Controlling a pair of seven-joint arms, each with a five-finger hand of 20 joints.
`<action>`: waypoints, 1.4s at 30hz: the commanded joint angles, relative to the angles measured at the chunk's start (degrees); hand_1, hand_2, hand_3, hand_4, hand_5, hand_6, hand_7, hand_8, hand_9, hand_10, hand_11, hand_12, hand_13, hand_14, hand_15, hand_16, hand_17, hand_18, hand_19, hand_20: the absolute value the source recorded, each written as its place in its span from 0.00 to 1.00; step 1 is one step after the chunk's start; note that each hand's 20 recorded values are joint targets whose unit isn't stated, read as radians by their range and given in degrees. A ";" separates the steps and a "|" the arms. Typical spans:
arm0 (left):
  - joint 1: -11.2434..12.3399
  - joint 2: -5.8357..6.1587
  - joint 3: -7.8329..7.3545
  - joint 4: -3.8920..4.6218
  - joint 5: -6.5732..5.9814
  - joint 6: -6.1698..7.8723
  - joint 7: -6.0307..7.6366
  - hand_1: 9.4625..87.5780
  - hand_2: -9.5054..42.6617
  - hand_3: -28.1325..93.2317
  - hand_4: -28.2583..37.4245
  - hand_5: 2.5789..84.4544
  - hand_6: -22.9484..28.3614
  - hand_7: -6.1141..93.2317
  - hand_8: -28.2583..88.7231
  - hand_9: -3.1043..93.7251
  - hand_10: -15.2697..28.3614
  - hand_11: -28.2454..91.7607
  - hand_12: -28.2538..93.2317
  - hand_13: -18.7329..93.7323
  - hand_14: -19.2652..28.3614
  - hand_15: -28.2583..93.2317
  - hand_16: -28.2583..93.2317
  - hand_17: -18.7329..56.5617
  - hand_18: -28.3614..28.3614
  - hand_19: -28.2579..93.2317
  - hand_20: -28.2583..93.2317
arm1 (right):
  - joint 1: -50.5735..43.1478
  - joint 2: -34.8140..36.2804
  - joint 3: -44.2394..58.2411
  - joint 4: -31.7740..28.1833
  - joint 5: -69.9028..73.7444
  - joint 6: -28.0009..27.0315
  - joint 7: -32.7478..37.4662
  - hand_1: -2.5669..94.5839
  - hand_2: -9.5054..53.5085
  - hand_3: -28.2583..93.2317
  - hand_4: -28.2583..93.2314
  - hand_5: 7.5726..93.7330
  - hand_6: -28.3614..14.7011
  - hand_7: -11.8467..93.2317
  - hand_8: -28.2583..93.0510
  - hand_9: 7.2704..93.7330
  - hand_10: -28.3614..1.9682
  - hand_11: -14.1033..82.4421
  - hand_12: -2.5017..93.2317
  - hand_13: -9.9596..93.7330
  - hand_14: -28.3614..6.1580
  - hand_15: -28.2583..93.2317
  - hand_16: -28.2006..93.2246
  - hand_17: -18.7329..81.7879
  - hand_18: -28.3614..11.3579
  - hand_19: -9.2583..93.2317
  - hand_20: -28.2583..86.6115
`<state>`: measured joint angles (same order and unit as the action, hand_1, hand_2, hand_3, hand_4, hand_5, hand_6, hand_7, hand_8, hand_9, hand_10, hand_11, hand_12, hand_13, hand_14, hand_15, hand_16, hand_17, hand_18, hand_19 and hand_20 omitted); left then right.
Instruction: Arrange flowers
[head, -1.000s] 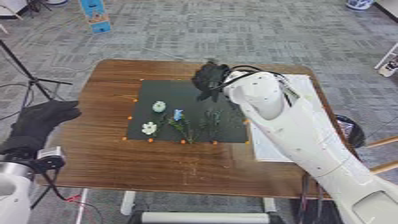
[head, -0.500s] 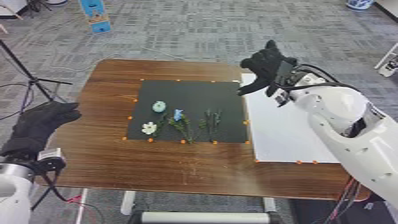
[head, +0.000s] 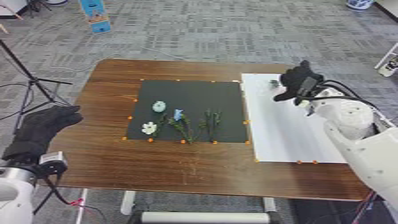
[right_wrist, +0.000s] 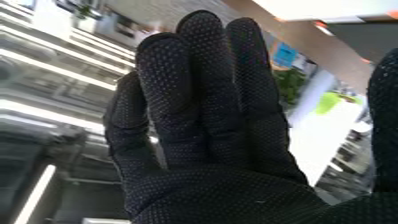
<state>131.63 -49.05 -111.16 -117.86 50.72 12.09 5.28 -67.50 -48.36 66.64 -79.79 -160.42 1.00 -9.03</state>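
Observation:
In the head view my right hand (head: 300, 82) is over the far part of the white board, fingers extended. A small dark green thing (head: 274, 83) shows on the board just beside it; I cannot tell what it is. The right wrist view has my right hand (right_wrist: 213, 150) with straight fingers and the thumb apart, nothing held. My left hand (head: 43, 125) is off the table's left edge, relaxed. On the black mat lie a white flower (head: 149, 128), a pale blue-green vase-like thing (head: 159, 106), a blue flower (head: 178, 115) and green stems (head: 211, 122).
The brown table (head: 178, 172) carries the black mat (head: 191, 92) at its middle and the white board (head: 289, 145) to the right. Orange markers surround both. A black tripod (head: 33, 80) stands on the floor left of the table.
My right hand moved right from the mat's far right corner, over to the white board, and uncovered the mat. The small green thing on the board has come into view. My left arm stayed still.

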 joint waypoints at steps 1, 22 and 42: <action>0.72 -0.97 0.58 -0.73 0.13 0.00 0.34 0.20 0.34 0.82 0.01 0.65 0.51 0.25 0.18 0.60 0.65 0.44 0.39 0.54 0.75 0.44 0.27 0.34 0.72 0.31 0.40 | 2.60 -4.89 3.17 4.73 -6.71 -3.90 1.12 0.25 0.00 0.77 0.05 0.71 0.66 0.34 0.15 0.81 0.45 0.45 0.31 0.71 0.35 0.70 0.53 0.42 0.06 0.75 0.79; -0.52 -1.11 2.27 -0.74 0.28 -0.15 -0.17 0.20 0.35 0.81 0.01 0.65 0.51 0.25 0.18 0.59 0.65 0.45 0.39 0.54 0.75 0.44 0.27 0.33 0.72 0.31 0.40 | 6.78 -14.56 9.30 16.68 -19.77 -11.37 -1.19 0.25 0.00 0.77 0.06 0.76 0.66 0.35 0.15 0.84 0.44 0.44 0.31 0.72 0.34 0.70 0.54 0.42 0.06 0.75 0.79; -1.59 -0.53 2.69 -0.58 0.23 -0.39 -0.62 0.20 0.36 0.81 0.01 0.64 0.51 0.25 0.18 0.59 0.65 0.45 0.39 0.54 0.75 0.44 0.26 0.33 0.72 0.31 0.40 | 6.58 -14.84 5.08 17.07 -23.41 -13.82 -1.20 0.48 0.31 0.69 0.07 0.80 0.72 0.38 0.14 0.89 0.52 0.46 0.31 0.75 0.40 0.71 0.54 0.45 0.10 0.77 0.78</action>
<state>129.84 -49.52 -108.15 -118.08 50.87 12.06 5.03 -60.26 -62.60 73.73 -62.94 -168.07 -10.30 -9.04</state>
